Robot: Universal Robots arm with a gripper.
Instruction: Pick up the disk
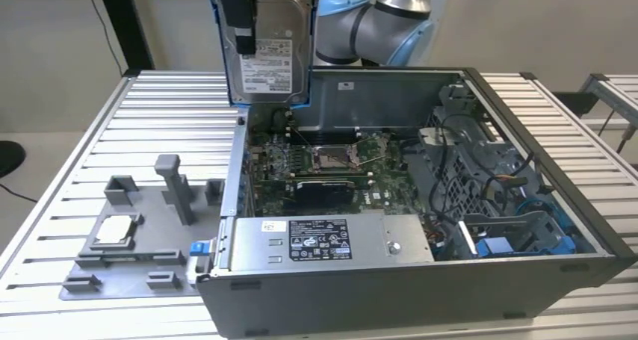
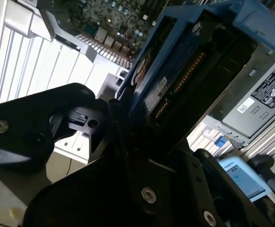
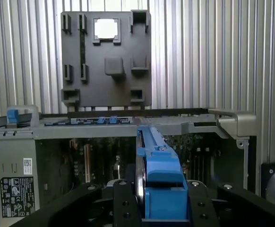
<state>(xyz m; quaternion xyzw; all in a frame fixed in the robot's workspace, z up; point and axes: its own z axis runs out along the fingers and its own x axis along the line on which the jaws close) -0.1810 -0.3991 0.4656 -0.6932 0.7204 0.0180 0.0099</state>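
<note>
**Disk in grasp, clear of case**

Obs.: the disk (image 1: 269, 52) hangs in the upper middle-left of the exterior view. It is above the rear corner of the open computer case (image 1: 419, 280) and touches neither the case nor the table (image 1: 149, 123). Its long axis stands near vertical, with the labelled face toward the camera and the blue carrier edging both long sides.

Grasp: in the first wrist view the gripper (image 3: 161, 208) is clamped on the disk, with black fingers (image 3: 125, 208) pressed against either side of the blue carrier. The disk lies directly between the fingers and extends away from the wrist along the gripper's own axis. The second wrist view shows the same: the carrier and drive body run out from the black jaw hardware, with the motherboard beyond.

Only one arm (image 1: 374, 19) is present, so which is nearer does not arise.

Count:
- disk: 1
- gripper: 1
- computer case: 1
- power-supply box (image 1: 329, 239): 1, seated in the case
- grey fixture tray (image 1: 130, 273): 1, at lower left of the exterior view
- CPU chip (image 1: 115, 228): 1, on that tray

Judgement: the lift looks done, as the disk's weight is carried wholly by the grasp.
</note>
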